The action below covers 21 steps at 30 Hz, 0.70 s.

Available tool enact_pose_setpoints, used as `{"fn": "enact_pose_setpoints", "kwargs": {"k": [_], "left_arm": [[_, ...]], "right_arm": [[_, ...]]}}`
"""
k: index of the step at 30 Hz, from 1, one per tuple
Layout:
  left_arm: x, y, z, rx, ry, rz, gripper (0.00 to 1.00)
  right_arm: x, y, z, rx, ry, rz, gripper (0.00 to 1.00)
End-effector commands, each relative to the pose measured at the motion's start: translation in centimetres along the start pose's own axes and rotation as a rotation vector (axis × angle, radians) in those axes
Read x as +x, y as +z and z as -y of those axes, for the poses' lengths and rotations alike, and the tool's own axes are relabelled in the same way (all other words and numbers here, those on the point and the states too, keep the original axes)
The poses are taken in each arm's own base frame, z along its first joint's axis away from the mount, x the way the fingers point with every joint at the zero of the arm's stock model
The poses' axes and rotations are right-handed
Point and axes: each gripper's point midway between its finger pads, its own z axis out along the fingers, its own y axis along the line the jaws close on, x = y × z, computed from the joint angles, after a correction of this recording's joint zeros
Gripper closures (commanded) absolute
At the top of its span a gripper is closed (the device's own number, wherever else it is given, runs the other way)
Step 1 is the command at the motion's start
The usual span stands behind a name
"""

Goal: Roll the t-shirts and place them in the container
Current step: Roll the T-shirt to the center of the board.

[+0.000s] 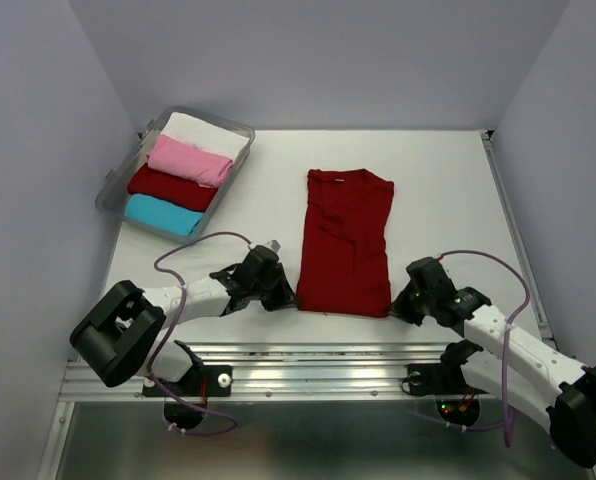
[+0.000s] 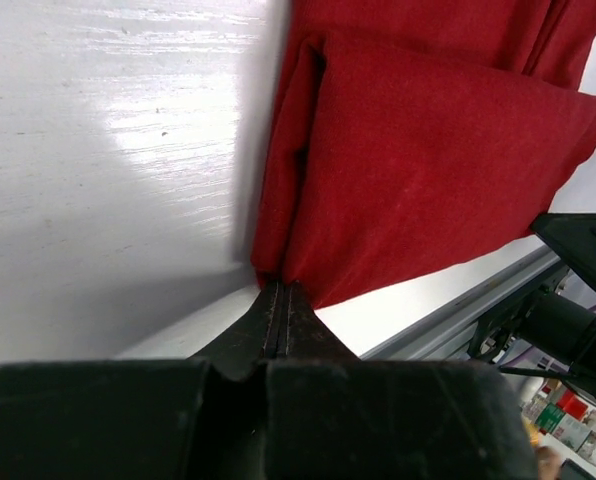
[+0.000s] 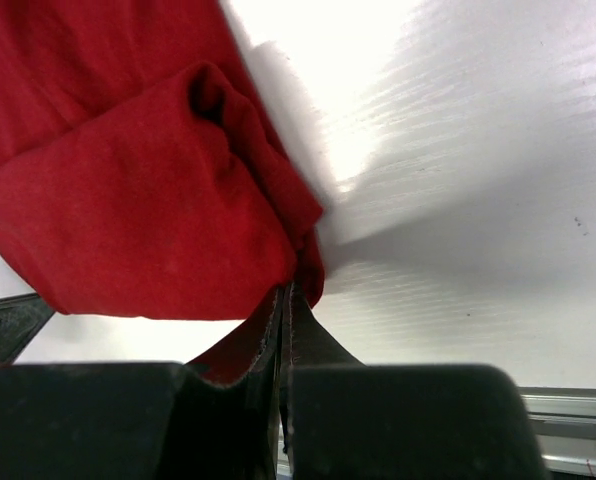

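I am gripping a folded dark red t-shirt (image 1: pixel 345 240) by its near hem, one corner in each tool, so I can begin rolling it evenly away from me. It is lying as a long strip in the middle of the table (image 1: pixel 448 190), collar at the far end. The left gripper (image 1: pixel 281 293) is pinching the left corner, jaws closed on the cloth; the right gripper (image 1: pixel 400 303) is doing likewise on the right. Both arms are reaching low, angling inward. Four rolled shirts (image 1: pixel 178 185) are sitting in a clear tub (image 1: pixel 111 197) at far left.
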Motion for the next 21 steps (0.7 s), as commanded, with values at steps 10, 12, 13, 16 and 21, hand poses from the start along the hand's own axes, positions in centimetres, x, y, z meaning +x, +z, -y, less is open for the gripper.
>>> {"fn": "enact_pose_setpoints", "kwargs": {"k": [10, 12, 13, 16, 21], "left_arm": [[-1.9, -1.8, 2.9, 0.037, 0.012, 0.050, 1.00], [-2.3, -1.9, 3.1, 0.035, 0.016, 0.054, 1.00], [-2.6, -2.0, 3.5, 0.041, 0.018, 0.060, 1.00], [-2.8, -2.1, 3.7, 0.038, 0.020, 0.059, 1.00], [-3.9, -2.2, 4.5, 0.047, 0.035, 0.078, 1.00]], "right_arm": [[-2.5, -1.9, -2.8, -0.035, -0.034, 0.082, 0.99], [-2.8, -2.1, -3.0, -0.033, -0.038, 0.093, 0.99], [-3.0, -2.2, -3.2, -0.035, -0.038, 0.101, 0.99], [-3.6, -2.4, -3.4, -0.027, -0.042, 0.122, 0.99], [-4.8, -2.9, -4.1, -0.016, -0.053, 0.164, 0.99]]}}
